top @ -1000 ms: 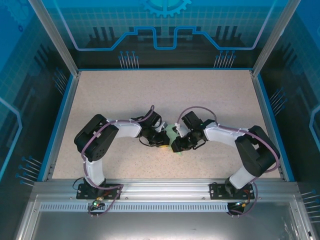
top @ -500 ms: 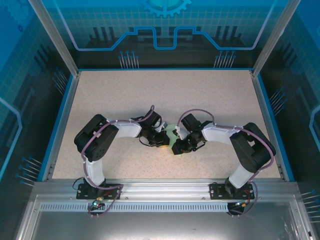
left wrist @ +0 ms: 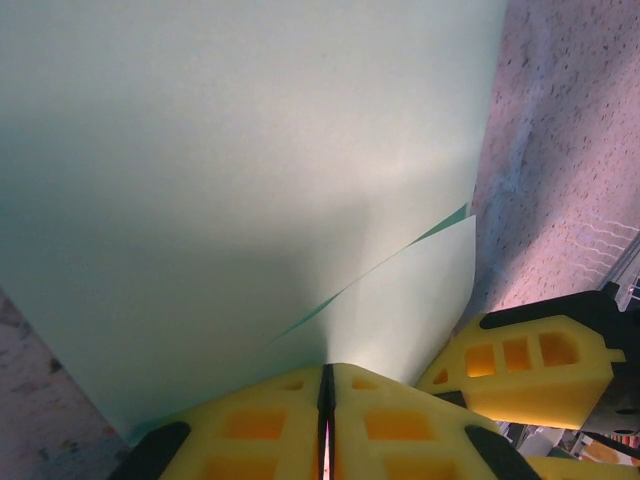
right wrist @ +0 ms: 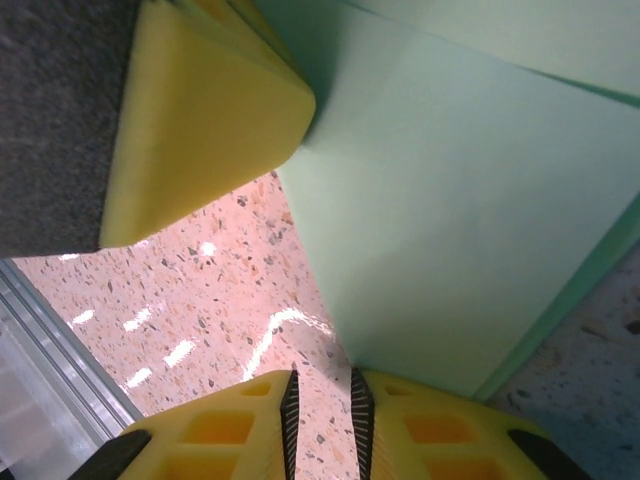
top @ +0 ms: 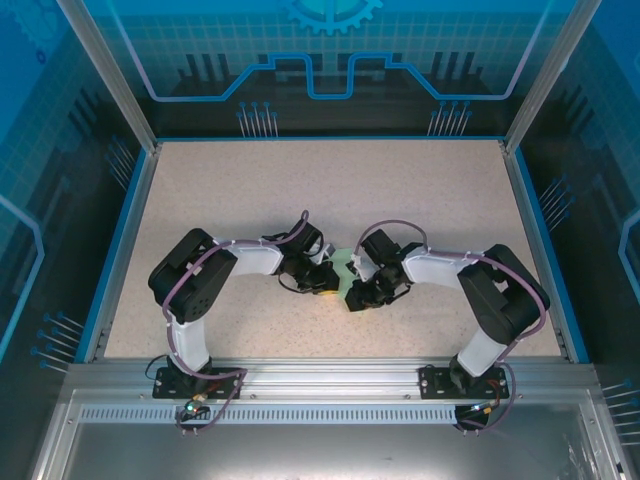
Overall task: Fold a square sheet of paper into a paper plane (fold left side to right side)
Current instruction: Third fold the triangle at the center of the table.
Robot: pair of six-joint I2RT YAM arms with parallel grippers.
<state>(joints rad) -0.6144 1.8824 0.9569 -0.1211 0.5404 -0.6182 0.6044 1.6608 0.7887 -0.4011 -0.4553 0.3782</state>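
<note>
Left tool [left wrist: 326, 372] is pinching the square sheet of paper [left wrist: 250, 170], jaws pressed together on one edge, with the sheet curling over itself just ahead of it. Right tool [right wrist: 320, 378] is hovering beside the left tool, jaws slightly parted, gripping nothing. Judging by this, the sheet is already folded in layers; plane shaping is under way.

The top camera looks steeply down from above and behind the arms [top: 245, 262] on the whole desk [top: 250, 190]. Wrist cameras look out past the left pincer [left wrist: 326, 400] and right pincer [right wrist: 320, 410], very close to the paper [top: 343, 262] mid-desk, shared by all three.
</note>
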